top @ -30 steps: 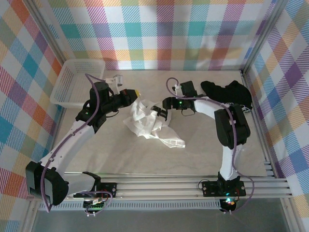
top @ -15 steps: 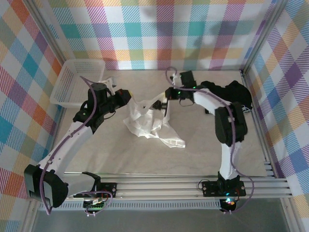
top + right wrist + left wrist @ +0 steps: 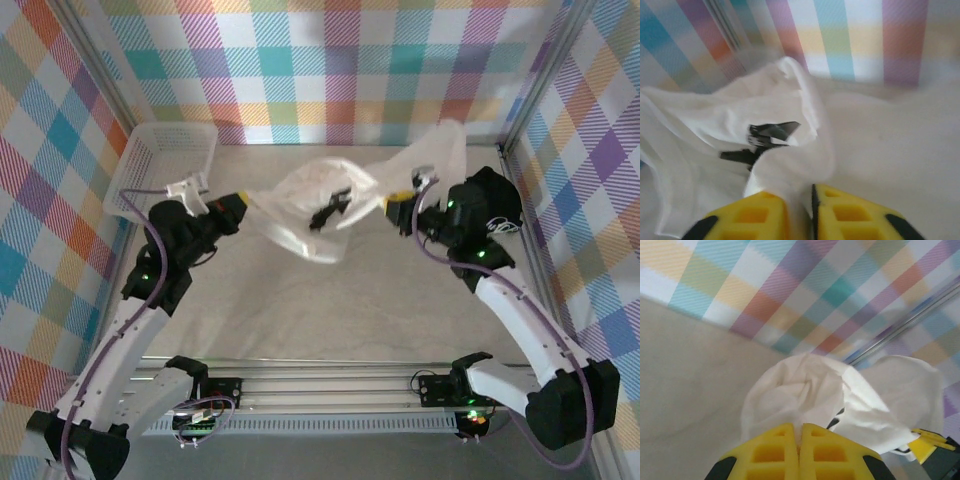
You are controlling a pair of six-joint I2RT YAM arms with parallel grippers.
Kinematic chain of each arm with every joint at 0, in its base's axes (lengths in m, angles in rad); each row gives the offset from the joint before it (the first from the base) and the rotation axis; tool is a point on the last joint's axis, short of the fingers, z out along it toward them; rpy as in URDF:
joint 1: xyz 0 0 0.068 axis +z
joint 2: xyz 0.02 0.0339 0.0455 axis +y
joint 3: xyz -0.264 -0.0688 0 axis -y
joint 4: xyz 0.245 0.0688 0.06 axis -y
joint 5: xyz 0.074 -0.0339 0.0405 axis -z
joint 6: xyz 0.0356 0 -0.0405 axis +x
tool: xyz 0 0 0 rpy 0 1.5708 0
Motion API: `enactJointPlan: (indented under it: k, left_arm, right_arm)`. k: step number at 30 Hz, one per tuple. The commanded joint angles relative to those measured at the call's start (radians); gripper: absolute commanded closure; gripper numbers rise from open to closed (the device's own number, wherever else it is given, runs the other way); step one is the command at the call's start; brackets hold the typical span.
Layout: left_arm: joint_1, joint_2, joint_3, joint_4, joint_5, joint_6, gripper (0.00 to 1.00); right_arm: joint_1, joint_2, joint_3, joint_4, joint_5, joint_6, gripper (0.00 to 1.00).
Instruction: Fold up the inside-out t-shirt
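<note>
Both pinched shut on its fabric, left end effector (image 3: 240, 198) and right end effector (image 3: 398, 199) had hoisted the inside-out t-shirt (image 3: 325, 195) upper-centre, stretching it open for flattening.

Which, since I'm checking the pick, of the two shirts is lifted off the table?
The white t-shirt, stretched in the air between the left gripper and right gripper; the black shirt lies on the table at the far right.

You can read no text, label, brand, number or sign. The black marking (image 3: 330, 208) near the middle of the inside-out t-shirt (image 3: 290, 192) is illegible.
</note>
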Motion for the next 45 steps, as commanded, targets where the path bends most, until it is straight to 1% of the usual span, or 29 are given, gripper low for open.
enactJointPlan:
  k: [1, 3, 6, 8, 10, 12, 15, 20, 22, 23, 25, 26, 27, 29, 30, 33, 34, 36, 37, 40, 43, 45]
  left_arm:
    - [0.004, 0.048, -0.147, -0.006, 0.047, 0.002, 1.0]
    - [0.003, 0.072, -0.17, 0.02, 0.077, -0.004, 1.0]
    - [0.001, 0.091, -0.17, 0.014, 0.094, 0.006, 1.0]
    - [0.001, 0.084, -0.17, -0.005, 0.085, 0.019, 1.0]
    - [0.001, 0.072, -0.17, -0.028, 0.07, 0.03, 1.0]
    - [0.001, 0.056, -0.172, -0.046, 0.059, 0.039, 1.0]
    - [0.002, 0.034, -0.179, -0.065, 0.044, 0.05, 1.0]
    - [0.001, 0.014, -0.18, -0.106, 0.024, 0.073, 1.0]
    - [0.001, 0.006, -0.181, -0.113, 0.024, 0.077, 1.0]
    - [0.002, 0.002, -0.181, -0.115, 0.024, 0.08, 1.0]
    - [0.002, -0.002, -0.184, -0.121, 0.02, 0.083, 1.0]
    - [0.002, -0.003, -0.186, -0.124, 0.017, 0.085, 1.0]
    - [0.003, -0.003, -0.186, -0.127, 0.013, 0.085, 1.0]
    - [0.002, -0.002, -0.186, -0.132, 0.001, 0.082, 1.0]
    - [0.003, -0.002, -0.184, -0.132, -0.007, 0.08, 1.0]
    - [0.003, 0.016, -0.167, -0.125, -0.06, 0.064, 1.0]
    - [0.003, 0.023, -0.158, -0.111, -0.07, 0.061, 1.0]
    - [0.004, 0.03, -0.128, -0.09, -0.096, 0.054, 1.0]
    - [0.004, 0.029, -0.116, -0.086, -0.107, 0.051, 1.0]
    - [0.006, 0.008, -0.089, -0.061, -0.136, 0.059, 1.0]
    - [0.006, 0.001, -0.118, -0.02, -0.123, 0.071, 1.0]
    - [0.006, 0.013, -0.167, 0.033, -0.089, 0.067, 1.0]
  right_arm:
    - [0.013, -0.033, -0.158, -0.086, 0.048, 0.057, 0.69]
    - [0.068, -0.049, -0.208, -0.066, 0.06, 0.059, 0.62]
    - [0.18, -0.006, -0.194, -0.039, 0.11, 0.001, 0.56]
    - [0.245, 0.081, -0.136, -0.038, 0.154, -0.04, 0.51]
    - [0.287, 0.202, -0.051, -0.043, 0.19, -0.079, 0.48]
    - [0.304, 0.311, 0.03, -0.044, 0.221, -0.106, 0.44]
    - [0.305, 0.515, 0.183, -0.053, 0.26, -0.155, 0.37]
    - [0.301, 0.81, 0.457, -0.122, 0.285, -0.237, 0.29]
    - [0.295, 0.905, 0.556, -0.163, 0.285, -0.237, 0.28]
    - [0.292, 0.95, 0.602, -0.179, 0.278, -0.273, 0.27]
    - [0.287, 1.02, 0.696, -0.227, 0.248, -0.283, 0.28]
    - [0.288, 1.044, 0.724, -0.249, 0.244, -0.285, 0.32]
    - [0.288, 1.054, 0.744, -0.267, 0.238, -0.287, 0.42]
    - [0.285, 1.021, 0.724, -0.239, 0.217, -0.281, 0.62]
    - [0.281, 0.989, 0.704, -0.217, 0.198, -0.276, 0.69]
    - [0.255, 0.852, 0.657, -0.16, 0.104, -0.254, 0.87]
    - [0.245, 0.798, 0.639, -0.142, 0.078, -0.211, 0.91]
    - [0.23, 0.679, 0.578, -0.099, 0.051, -0.191, 0.99]
    - [0.226, 0.626, 0.543, -0.086, 0.047, -0.188, 1.0]
    - [0.226, 0.439, 0.377, -0.06, 0.049, -0.179, 1.0]
    - [0.228, 0.254, 0.132, -0.038, 0.041, -0.131, 0.96]
    - [0.235, 0.163, -0.029, -0.006, 0.03, -0.09, 0.92]
